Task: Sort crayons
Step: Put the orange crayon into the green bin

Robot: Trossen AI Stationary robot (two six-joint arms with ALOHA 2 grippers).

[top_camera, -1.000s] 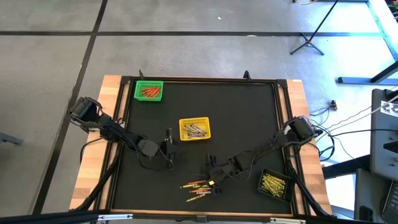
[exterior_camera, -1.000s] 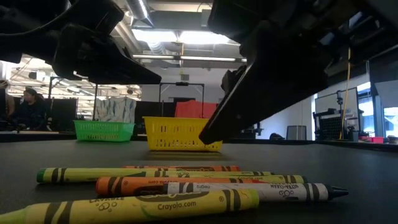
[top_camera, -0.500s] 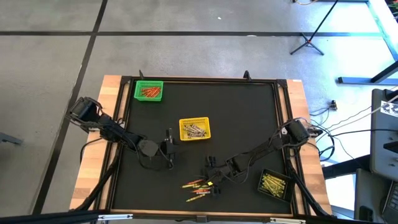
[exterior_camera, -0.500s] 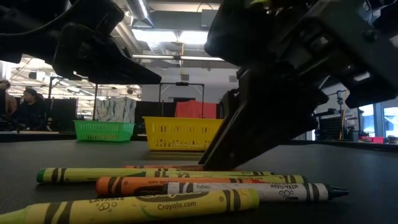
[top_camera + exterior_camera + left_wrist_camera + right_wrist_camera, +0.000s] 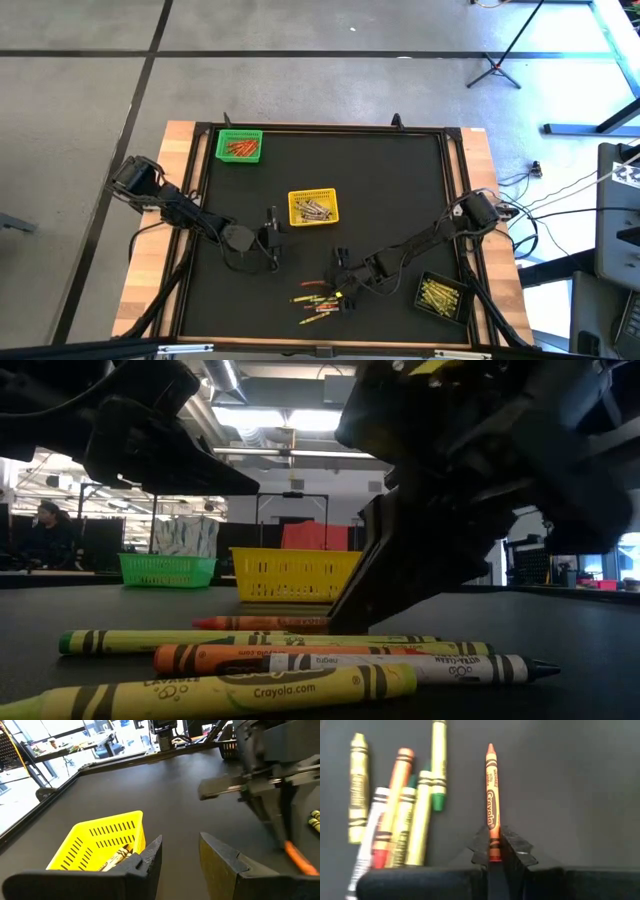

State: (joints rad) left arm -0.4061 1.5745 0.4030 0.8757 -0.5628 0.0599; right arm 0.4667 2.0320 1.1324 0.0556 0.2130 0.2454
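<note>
Loose crayons (image 5: pixel 318 303) in yellow, orange, green and white lie on the black mat near the front edge, and show again as a crayon cluster (image 5: pixel 400 815) in the right wrist view. My right gripper (image 5: pixel 340 283) is down at the mat just beyond them, shut on one orange crayon (image 5: pixel 492 795). That orange crayon (image 5: pixel 260 623) lies apart from the cluster, farther from the front edge. My left gripper (image 5: pixel 272 236) hovers open near the yellow basket (image 5: pixel 100 845) and holds nothing; its fingers show as the left gripper (image 5: pixel 180 855) in its own wrist view. My right gripper pinches the orange crayon's blunt end (image 5: pixel 493 837) between its two fingertips (image 5: pixel 481 847). The fingers slant down from the table's right and lie along the crayon. The crayon's pointed tip (image 5: pixel 490 747) sticks out ahead toward the table's left, and the crayon stays low and about level at the mat.
A green basket (image 5: pixel 239 146) with orange crayons stands at the far left. The yellow basket (image 5: pixel 313 207) is mid-table. A black basket (image 5: pixel 441 295) with yellow crayons sits front right. A raised frame (image 5: pixel 455 200) borders the mat.
My right gripper has sunk a little onto the mat and shut on the orange crayon's blunt end. The orange crayon now lies separate from the other crayons, which have not moved.
</note>
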